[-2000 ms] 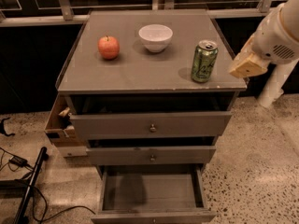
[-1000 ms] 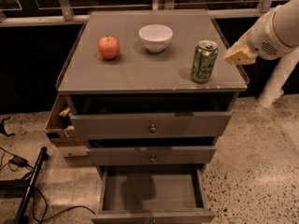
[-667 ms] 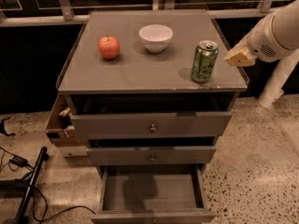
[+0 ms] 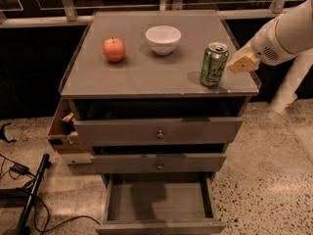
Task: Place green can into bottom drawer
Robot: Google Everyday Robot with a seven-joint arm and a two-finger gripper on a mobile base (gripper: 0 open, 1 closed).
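Observation:
The green can stands upright on the grey cabinet top, near its front right corner. My gripper comes in from the right on a white arm, just right of the can and at its height, a small gap apart. The bottom drawer is pulled open at floor level below the can, and its grey inside is bare.
A red apple and a white bowl sit further back on the top. Two upper drawers with small knobs are slightly ajar. A cardboard box stands at the cabinet's left side. Cables lie on the floor at left.
My gripper has moved left and slightly down toward the can from the cabinet's right edge. The can, the apple, the bowl and the drawers have not moved.

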